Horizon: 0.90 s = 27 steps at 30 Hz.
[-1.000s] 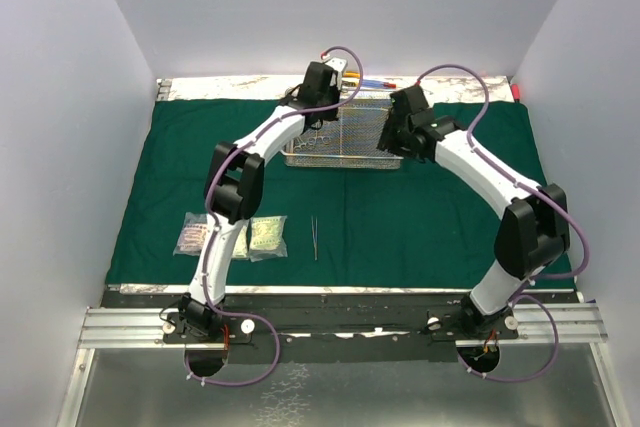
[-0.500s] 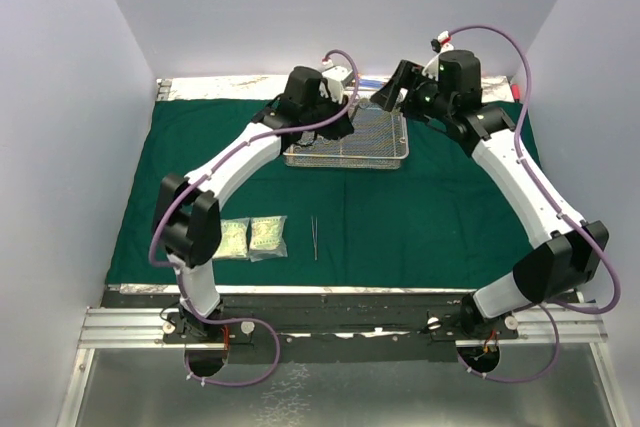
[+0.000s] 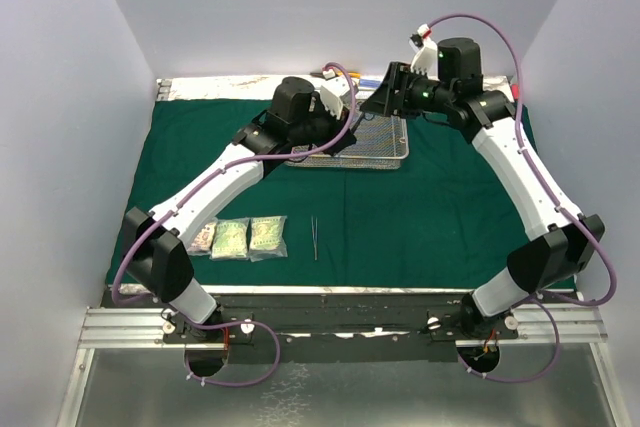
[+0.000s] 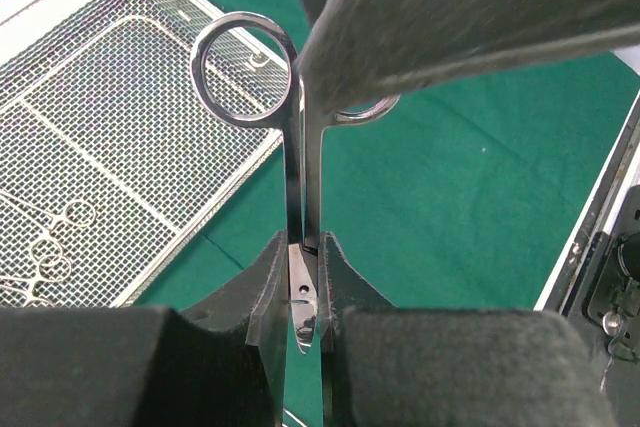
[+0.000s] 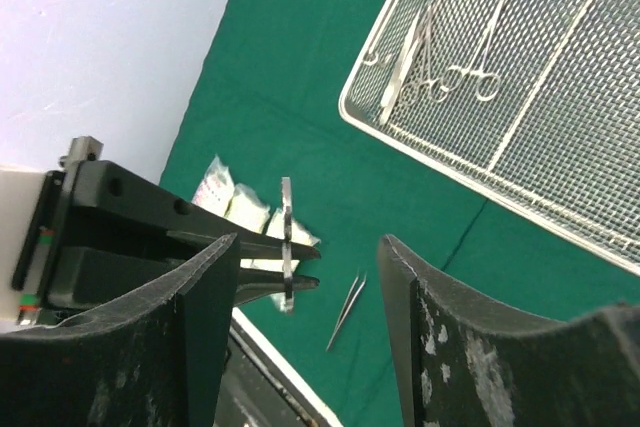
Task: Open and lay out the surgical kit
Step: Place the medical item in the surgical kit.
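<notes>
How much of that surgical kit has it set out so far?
Done: the green cloth is spread, with three packets and forceps laid out at the near edge. In hand: the left jaws pinch a ring-handled instrument by the tray. Left: clamps lie in the tray; the right jaws are open, empty.

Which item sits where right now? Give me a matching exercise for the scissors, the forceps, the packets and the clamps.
Things:
1. scissors
2. forceps
3. packets
4. clamps

Places:
A. inside the wire-mesh tray
B. side by side on the green cloth, near its front left edge
C. gripped in the left gripper
D. alone on the cloth, just right of the packets

Pairs: 1-C, 2-D, 3-B, 4-A
</notes>
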Tool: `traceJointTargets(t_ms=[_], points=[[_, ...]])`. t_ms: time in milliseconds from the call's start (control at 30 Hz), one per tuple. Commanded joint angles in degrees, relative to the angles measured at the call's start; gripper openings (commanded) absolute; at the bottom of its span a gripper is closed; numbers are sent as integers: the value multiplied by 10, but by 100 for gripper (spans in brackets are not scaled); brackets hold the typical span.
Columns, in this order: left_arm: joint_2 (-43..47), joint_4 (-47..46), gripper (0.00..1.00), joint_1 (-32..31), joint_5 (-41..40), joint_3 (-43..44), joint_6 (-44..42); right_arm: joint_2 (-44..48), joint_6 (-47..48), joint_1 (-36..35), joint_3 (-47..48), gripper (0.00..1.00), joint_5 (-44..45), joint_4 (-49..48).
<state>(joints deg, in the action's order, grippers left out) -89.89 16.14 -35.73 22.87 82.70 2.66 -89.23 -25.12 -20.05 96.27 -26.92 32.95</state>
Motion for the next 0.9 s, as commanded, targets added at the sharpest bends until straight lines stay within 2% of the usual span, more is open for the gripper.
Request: traceJointTargets(t_ms=[0,167,233,367,400,433,500,533,600,667,867], points=[[22,2,0,-5,0,18,-22,-21,19,-2,19,59,-78,44],[32,11,0,-6,2,23,-30,-21,-8,-2,22,47,-107,16],[38,13,0,-6,5,25,-35,-22,-16,-2,23,35,-121,8],[41,15,0,-6,7,40,-7,-20,-25,-2,20,3,-125,-3],[40,16,0,-6,3,46,4,-16,-27,-2,18,1,-122,-8],[38,17,8,-6,-6,52,16,-11,-28,-2,13,0,-119,-19],[36,24,44,-5,-44,68,54,13,-28,-2,-2,0,-96,-50],[36,30,56,-4,-62,77,73,23,-24,-2,-10,0,-79,-66],[37,39,70,-3,-87,91,113,42,-7,-1,-23,0,-41,-93],[41,46,74,3,-107,95,164,61,13,-2,-39,0,-9,-127],[45,50,74,41,-90,86,369,102,69,-2,-103,0,62,-249]])
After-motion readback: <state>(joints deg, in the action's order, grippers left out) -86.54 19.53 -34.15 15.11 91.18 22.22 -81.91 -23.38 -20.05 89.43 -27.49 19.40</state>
